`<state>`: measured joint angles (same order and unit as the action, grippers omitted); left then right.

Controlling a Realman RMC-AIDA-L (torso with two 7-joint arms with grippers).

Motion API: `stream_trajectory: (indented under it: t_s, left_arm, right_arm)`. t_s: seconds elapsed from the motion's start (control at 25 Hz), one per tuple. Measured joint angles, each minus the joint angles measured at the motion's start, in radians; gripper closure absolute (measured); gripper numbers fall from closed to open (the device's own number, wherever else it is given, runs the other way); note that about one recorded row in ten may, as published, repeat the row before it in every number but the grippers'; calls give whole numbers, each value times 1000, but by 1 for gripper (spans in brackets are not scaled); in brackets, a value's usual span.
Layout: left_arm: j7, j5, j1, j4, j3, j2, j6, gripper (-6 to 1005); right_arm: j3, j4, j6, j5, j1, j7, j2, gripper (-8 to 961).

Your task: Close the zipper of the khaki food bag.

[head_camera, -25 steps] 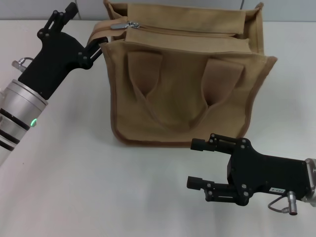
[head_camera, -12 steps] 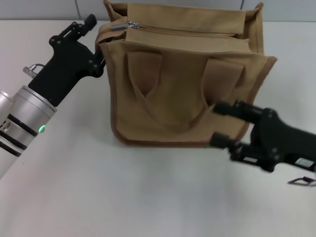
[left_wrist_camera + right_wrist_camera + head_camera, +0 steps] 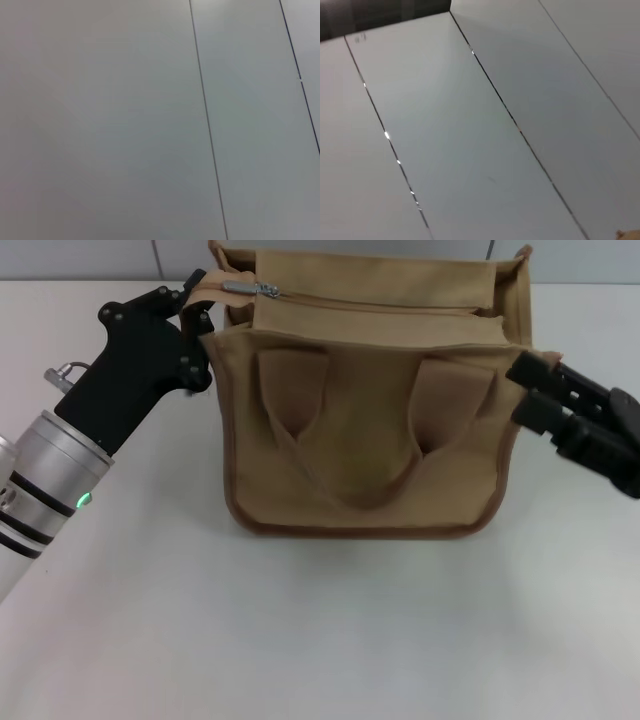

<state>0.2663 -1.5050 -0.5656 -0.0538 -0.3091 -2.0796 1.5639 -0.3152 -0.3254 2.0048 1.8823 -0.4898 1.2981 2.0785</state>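
Pale grey panels (image 3: 485, 130) with thin dark seams; dark strip (image 3: 380, 12) along one edge; tan sliver (image 3: 627, 235) at corner.

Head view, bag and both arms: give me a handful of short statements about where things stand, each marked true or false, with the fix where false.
1. The khaki bag stands upright on the white table. True.
2. The silver zipper pull sits at the bag's right end. False: it is at the left end, near the left gripper.
3. The right gripper is beside the bag's right edge. True.
4. The bag's handles are held up by a gripper. False: both handles hang flat against the front panel.
5. The left gripper is parked far from the bag. False: it is at the bag's top left corner.
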Motion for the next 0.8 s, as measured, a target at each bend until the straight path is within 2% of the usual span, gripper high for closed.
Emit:
stream_trajectory:
  t_s: [0.16,0.36,0.44,0.52,0.6,0.72,0.8]
  left_arm:
    - [6,0,0,0,0,0,5,975]
    - [4,1,-10,-15,-6,0,7,975]
    - [-1,1,-15,-19,-6,-1,8,975]
    - [-2,1,-19,-24,-6,0,11,975]
    - [-3,1,-19,-23,-6,0,22,975]
    - [-3,0,-16,-19,-7,-1,54,975]
    - [-3,0,-16,-18,-10,-1,84,975]
  right_arm:
    - [-2,-48,27,-35,-46,250,-7,210]
    - [-7,-55,40,-97,-140,891,-68,210]
    - [-4,-45,29,-113,-176,1128,-78,211]
    - [-3,-36,-11,-137,-193,1283,-67,211]
    - [-6,-25,-69,-162,-202,1373,-39,211]
    - [-3,20,-172,-169,-212,1391,-7,211]
    - [-6,59,-223,-169,-225,1371,0,210]
